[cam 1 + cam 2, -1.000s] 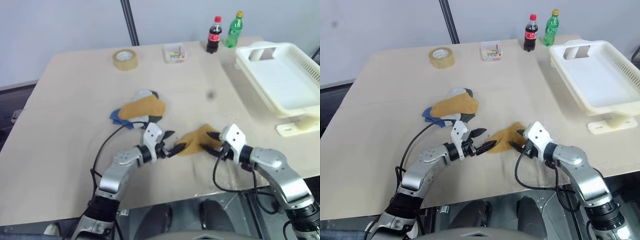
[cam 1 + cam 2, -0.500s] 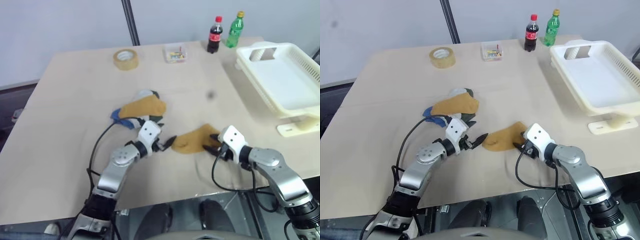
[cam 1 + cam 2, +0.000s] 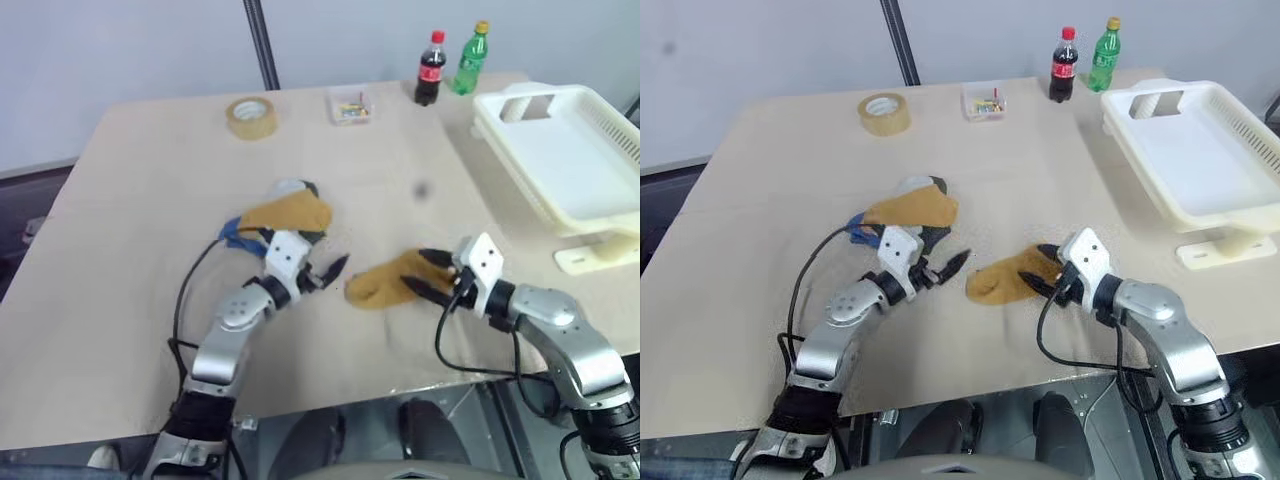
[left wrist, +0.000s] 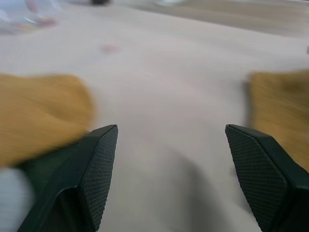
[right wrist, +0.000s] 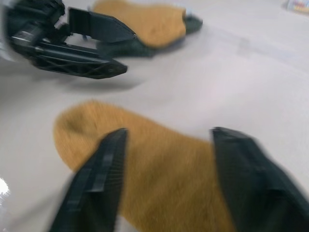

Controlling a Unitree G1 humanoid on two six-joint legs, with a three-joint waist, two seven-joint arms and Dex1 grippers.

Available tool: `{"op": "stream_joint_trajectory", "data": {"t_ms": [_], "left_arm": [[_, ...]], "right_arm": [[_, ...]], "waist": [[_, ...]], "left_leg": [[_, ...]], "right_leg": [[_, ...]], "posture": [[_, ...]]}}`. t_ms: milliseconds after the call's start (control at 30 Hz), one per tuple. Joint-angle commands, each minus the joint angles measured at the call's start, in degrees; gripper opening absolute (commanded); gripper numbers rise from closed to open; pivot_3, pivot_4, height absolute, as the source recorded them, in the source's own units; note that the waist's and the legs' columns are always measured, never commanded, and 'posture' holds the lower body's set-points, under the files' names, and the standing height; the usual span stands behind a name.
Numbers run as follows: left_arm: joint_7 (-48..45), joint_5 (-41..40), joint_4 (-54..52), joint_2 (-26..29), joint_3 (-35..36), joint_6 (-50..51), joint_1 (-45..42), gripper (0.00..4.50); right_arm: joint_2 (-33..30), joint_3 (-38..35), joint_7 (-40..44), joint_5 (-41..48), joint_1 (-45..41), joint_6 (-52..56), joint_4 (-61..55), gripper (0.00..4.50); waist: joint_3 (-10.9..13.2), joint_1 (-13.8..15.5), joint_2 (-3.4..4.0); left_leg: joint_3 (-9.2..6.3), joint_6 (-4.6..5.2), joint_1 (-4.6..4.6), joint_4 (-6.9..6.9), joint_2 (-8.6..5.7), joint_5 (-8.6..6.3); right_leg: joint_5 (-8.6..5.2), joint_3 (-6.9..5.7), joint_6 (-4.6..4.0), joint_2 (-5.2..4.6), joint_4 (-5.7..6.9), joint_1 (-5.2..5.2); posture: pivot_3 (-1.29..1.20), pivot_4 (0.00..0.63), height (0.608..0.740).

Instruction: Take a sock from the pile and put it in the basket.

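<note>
At centre frame, the spread right gripper (image 3: 428, 272) straddles a loose mustard-yellow sock (image 3: 385, 281) while the left gripper (image 3: 325, 272), fingers apart, hangs beside the small multicoloured sock pile (image 3: 278, 220).

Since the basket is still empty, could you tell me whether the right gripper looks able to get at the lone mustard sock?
Probably yes: the right gripper is open right at the mustard sock, with nothing between them.

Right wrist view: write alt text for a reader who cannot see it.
The right gripper hangs open just above a mustard-yellow sock lying flat on the beige table, one black finger on either side of it. Beyond, the left gripper points across, in front of the sock pile.
</note>
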Motion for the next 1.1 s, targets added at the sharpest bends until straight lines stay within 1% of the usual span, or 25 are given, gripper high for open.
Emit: {"op": "stream_joint_trajectory", "data": {"t_ms": [33,67,133,300,367,500,567,733,800,833,933,967,1000,1033,1100], "left_arm": [[5.17,4.17,1.56,0.62,2.33,-2.95,-3.38,3.80],[6.35,5.72,2.91,0.80,2.27,-3.77,-4.27,3.80],[7.60,8.73,6.81,1.46,1.30,-6.00,-6.65,3.80],[8.83,13.12,16.46,2.67,0.18,-9.97,-11.82,3.80],[7.99,14.09,19.50,3.02,-0.68,-11.01,-13.22,3.80],[4.29,11.59,19.08,1.63,-1.54,-13.44,-14.29,3.80],[4.44,13.39,18.53,2.18,-2.41,-14.23,-13.88,3.80],[5.61,12.59,17.04,2.11,-1.17,-13.45,-11.19,3.80],[6.07,12.69,16.64,2.07,-0.99,-13.04,-10.71,3.26],[5.91,12.75,16.37,1.96,-1.30,-12.86,-10.68,3.13],[5.64,14.51,15.78,2.07,-3.14,-13.79,-10.93,1.59],[5.78,15.09,15.81,2.05,-3.55,-14.03,-11.12,1.28],[6.22,15.79,16.10,1.97,-3.87,-14.22,-11.35,0.66],[6.78,16.51,16.63,1.94,-4.10,-14.51,-11.62,0.26],[7.85,17.63,17.71,1.80,-4.22,-15.03,-12.03,0.26]], "right_arm": [[-1.03,-1.85,1.55,2.42,-0.84,-0.20,-2.31,4.30],[-1.13,-1.87,1.51,2.30,-1.01,-0.36,-1.93,4.44],[-1.13,-1.64,1.20,1.56,-1.74,-1.30,-0.78,4.44],[-0.71,-1.25,0.47,0.55,-3.42,-2.34,1.23,4.44],[-0.66,-1.01,0.49,0.48,-3.54,-2.40,1.53,4.44],[-0.61,-0.41,0.42,0.10,-3.03,-2.50,1.27,4.44],[-0.59,-0.28,0.27,-0.09,-2.74,-2.58,1.04,4.44],[-0.47,-0.23,-0.27,-0.60,-1.98,-2.85,0.70,4.44],[-0.28,0.07,-0.40,-0.77,-1.70,-3.07,0.70,4.50],[-0.18,0.22,-0.40,-0.80,-1.75,-3.12,0.82,4.50],[-0.05,0.53,-0.21,-0.98,-1.87,-3.38,1.17,4.50],[-0.05,0.59,-0.17,-1.02,-1.98,-3.42,1.28,4.50],[-0.03,0.60,-0.16,-1.01,-2.08,-3.42,1.36,4.50],[0.01,0.61,-0.14,-1.03,-2.20,-3.42,1.49,4.50],[0.00,0.68,-0.08,-1.24,-2.36,-3.49,1.63,4.50]], "waist": [[0.01,0.03,-0.02],[0.02,0.17,-0.04],[0.04,0.18,-0.07],[0.07,0.22,-0.12],[0.07,0.19,-0.12],[0.08,0.12,-0.13],[0.08,0.12,-0.13],[0.08,-0.18,-0.13],[0.08,-0.20,-0.13],[0.08,-0.17,-0.13],[0.08,-0.10,-0.13],[0.08,-0.08,-0.13],[0.08,-0.06,-0.13],[0.08,-0.04,-0.13],[0.08,-0.03,-0.13]], "left_leg": [[0.00,0.00,0.00,0.00,0.00,0.00],[0.01,0.00,0.00,0.00,-0.01,0.00],[0.01,0.00,-0.01,0.00,-0.03,0.00],[0.01,0.00,-0.02,0.00,-0.03,0.00],[-0.01,0.00,-0.04,0.00,-0.03,0.00],[-0.01,0.01,-0.16,0.00,-0.04,-0.01],[-0.02,0.01,-0.26,0.00,-0.05,0.00],[-0.01,0.01,-0.25,0.00,-0.04,0.00],[0.00,0.01,-0.24,0.00,-0.04,0.00],[-0.01,0.01,-0.24,0.00,-0.04,0.00],[-0.01,0.01,-0.24,0.02,-0.04,0.00],[-0.01,0.01,-0.25,0.03,-0.05,0.00],[0.00,0.01,-0.25,0.03,-0.05,0.00],[-0.01,0.01,-0.24,0.04,-0.05,0.00],[-0.01,0.01,-0.24,0.04,-0.06,0.00]], "right_leg": [[0.00,0.00,0.00,0.00,0.00,0.00],[0.00,0.00,0.00,0.00,-0.01,0.01],[0.00,0.00,0.00,-0.01,-0.02,0.00],[0.00,0.00,0.00,-0.01,-0.02,-0.01],[0.00,-0.02,0.00,-0.01,-0.05,-0.02],[0.00,0.00,0.00,-0.03,-0.12,-0.11],[0.00,-0.01,0.00,-0.05,-0.11,-0.22],[0.00,0.02,0.00,-0.04,-0.08,-0.23],[0.00,0.02,0.00,-0.03,-0.07,-0.23],[0.00,0.02,0.00,-0.02,-0.06,-0.23],[0.00,0.01,0.00,-0.03,-0.03,-0.23],[0.00,0.01,0.00,-0.03,-0.02,-0.23],[0.00,0.02,0.00,-0.04,-0.02,-0.23],[0.00,0.01,0.00,-0.03,-0.02,-0.23],[0.00,0.01,0.00,-0.03,-0.02,-0.23]], "posture": [[0.00,0.150,0.740],[0.00,0.150,0.740],[0.00,0.150,0.740],[0.00,0.150,0.740],[0.00,0.150,0.740],[0.00,0.150,0.740],[0.00,0.150,0.740],[0.00,0.150,0.740],[0.00,0.150,0.740],[0.00,0.150,0.740],[0.00,0.150,0.740],[0.00,0.150,0.740],[0.00,0.150,0.740],[0.00,0.150,0.740],[0.00,0.150,0.740]]}}
